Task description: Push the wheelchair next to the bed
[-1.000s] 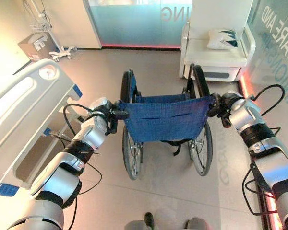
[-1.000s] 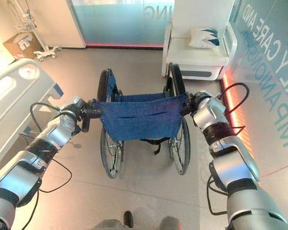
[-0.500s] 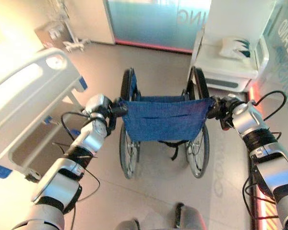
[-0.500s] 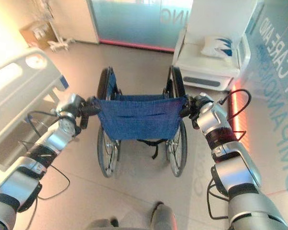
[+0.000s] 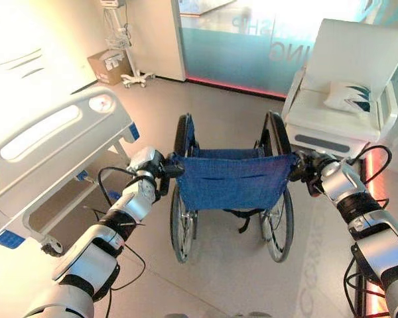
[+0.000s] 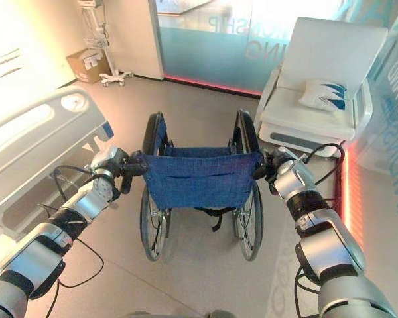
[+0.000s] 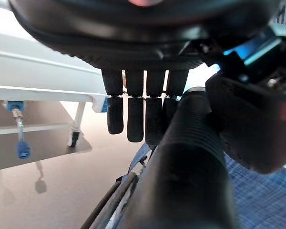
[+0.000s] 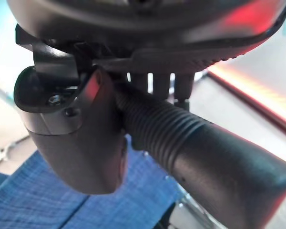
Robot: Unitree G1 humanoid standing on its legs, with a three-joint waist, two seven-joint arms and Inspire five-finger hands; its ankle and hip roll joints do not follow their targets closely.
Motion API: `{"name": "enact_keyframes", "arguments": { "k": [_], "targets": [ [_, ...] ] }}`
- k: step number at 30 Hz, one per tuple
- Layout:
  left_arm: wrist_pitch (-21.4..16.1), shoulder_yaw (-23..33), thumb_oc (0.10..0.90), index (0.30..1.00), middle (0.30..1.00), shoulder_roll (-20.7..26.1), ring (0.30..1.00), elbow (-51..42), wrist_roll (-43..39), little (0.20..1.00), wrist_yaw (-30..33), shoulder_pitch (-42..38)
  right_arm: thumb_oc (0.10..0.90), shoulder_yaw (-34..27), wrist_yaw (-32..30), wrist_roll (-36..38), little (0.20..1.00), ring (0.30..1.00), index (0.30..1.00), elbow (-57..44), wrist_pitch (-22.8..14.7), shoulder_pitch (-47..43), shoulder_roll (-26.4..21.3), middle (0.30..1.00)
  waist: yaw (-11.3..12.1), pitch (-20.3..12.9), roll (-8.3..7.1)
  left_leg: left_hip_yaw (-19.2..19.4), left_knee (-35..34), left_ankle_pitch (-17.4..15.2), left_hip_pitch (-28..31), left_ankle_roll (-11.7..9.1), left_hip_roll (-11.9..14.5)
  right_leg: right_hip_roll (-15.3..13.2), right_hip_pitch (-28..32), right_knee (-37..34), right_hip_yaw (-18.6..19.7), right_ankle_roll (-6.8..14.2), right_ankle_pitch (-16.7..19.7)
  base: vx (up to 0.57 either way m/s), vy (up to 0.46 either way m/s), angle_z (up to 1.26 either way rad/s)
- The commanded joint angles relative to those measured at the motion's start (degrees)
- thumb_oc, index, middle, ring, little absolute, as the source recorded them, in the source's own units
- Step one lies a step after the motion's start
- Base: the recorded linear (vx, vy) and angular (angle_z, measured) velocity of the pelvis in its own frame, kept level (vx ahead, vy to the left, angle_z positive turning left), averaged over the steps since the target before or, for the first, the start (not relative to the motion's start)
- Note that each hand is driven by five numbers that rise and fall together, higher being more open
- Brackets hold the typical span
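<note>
Two hands hold the wheelchair by its push handles: the left hand has its fingers wrapped over the ribbed left push handle with the thumb closing on it from the other side, and the right hand is curled the same way round the right push handle, its fingers reaching over behind the grip. The wheelchair stands directly ahead of the robot, its blue fabric backrest facing the robot and its long axis running straight away, toward the glass partition at the far wall. The hospital bed lies on the robot's left, its side rail roughly parallel to the chair and a strip of bare floor between them, so the left hand is the nearer one to the bed. In my judgement the coming move is a push with a leftward bias, to bring the chair's left wheel in beside the bed frame. The grey floor looks smooth and level, so the wheels should roll easily. A white armchair with a cushion sits close on the right, and a cardboard box and a wheeled stand stand far left, well apart from the chair.
</note>
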Motion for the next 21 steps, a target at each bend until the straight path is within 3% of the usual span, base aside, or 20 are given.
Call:
{"name": "enact_keyframes", "arguments": {
  "k": [1,3,5,7,10,13,16,18,21],
  "targets": [
    [-4.1,4.0,0.400,0.300,0.300,-1.3,0.300,1.4,-5.3,0.300,-2.0,1.3,0.400,7.1,0.5,-0.4,0.300,0.300,0.300,-2.4,-5.9,2.6,-0.3,0.300,1.9,8.6,3.36,-1.7,-2.2,14.9,-11.5,-1.3,2.9,5.3,4.9,-3.2,-3.3,1.4,4.9,0.50,0.193,-0.33],
    [-3.8,5.5,0.400,0.300,0.300,0.9,0.300,-0.4,-5.1,0.300,-2.3,1.8,0.400,7.7,2.4,-2.0,0.300,0.300,0.300,-2.8,-7.4,0.5,-1.6,0.300,3.5,9.2,4.25,-0.9,-4.8,17.1,-13.2,-1.0,4.2,5.0,6.2,-2.0,-2.7,1.2,2.5,0.41,0.254,-0.90],
    [-3.7,6.0,0.400,0.300,0.300,1.5,0.300,-0.9,-5.0,0.300,-2.5,1.9,0.400,7.9,2.4,-2.3,0.300,0.300,0.300,-2.5,-8.0,0.1,-2.0,0.300,3.6,9.0,4.50,-0.3,-3.4,15.7,-13.0,-0.3,4.1,4.7,5.7,-0.9,-2.9,1.0,1.5,0.34,0.205,-1.33],
    [-1.4,7.5,0.400,0.300,0.300,3.5,0.300,-3.6,-2.1,0.300,-5.4,5.1,0.400,7.2,4.2,-4.3,0.300,0.300,0.300,-2.8,-9.9,2.2,-1.9,0.300,5.7,7.0,3.81,0.0,3.8,8.6,-12.7,3.1,2.3,1.8,7.1,3.1,-5.3,1.7,-2.3,0.55,0.220,-1.19],
    [0.0,8.1,0.400,0.300,0.300,4.7,0.300,-4.3,-0.2,0.300,-7.2,6.4,0.400,6.9,4.6,-5.9,0.300,0.300,0.300,-2.8,-11.0,3.1,-1.3,0.300,7.0,6.1,3.65,0.4,3.5,7.0,-10.5,4.2,1.9,0.0,7.4,6.1,-7.9,3.0,-3.2,0.42,0.174,-0.87],
    [1.4,8.1,0.400,0.300,0.300,6.1,0.300,-5.7,2.1,0.300,-9.8,6.2,0.400,6.4,3.6,-6.1,0.300,0.300,0.300,-2.1,-11.6,2.7,-0.2,0.300,8.8,4.8,3.03,0.5,1.2,7.6,-9.5,4.9,0.6,-1.2,8.2,10.5,-9.2,5.1,-1.0,0.25,0.143,-0.21],
    [1.4,6.8,0.400,0.300,0.300,6.5,0.300,-6.1,3.7,0.300,-10.8,6.1,0.400,5.7,3.8,-6.2,0.300,0.300,0.300,-1.2,-13.3,3.3,-0.1,0.300,8.9,3.3,2.17,-0.8,-1.2,7.2,-8.0,6.8,-2.6,-0.9,6.7,18.1,-7.2,6.5,3.9,0.39,0.172,-0.11],
    [1.2,6.7,0.400,0.300,0.300,6.1,0.300,-6.9,4.2,0.300,-10.7,7.5,0.400,5.9,4.4,-5.9,0.300,0.300,0.300,-1.3,-13.7,3.9,-0.2,0.300,8.6,2.7,2.10,-1.7,-1.2,6.7,-6.8,6.9,-3.2,-1.1,4.9,15.4,-6.9,6.2,6.0,0.40,0.041,-0.15],
    [1.0,7.5,0.400,0.300,0.300,5.9,0.300,-7.9,4.8,0.300,-10.2,9.1,0.400,6.6,4.7,-6.0,0.300,0.300,0.300,-1.4,-14.0,3.1,0.2,0.300,7.6,3.5,3.19,-2.3,-0.6,5.6,-4.0,6.0,-2.2,-2.5,-0.4,9.3,-8.2,5.0,5.7,0.33,-0.052,-0.37]
  ]
}}
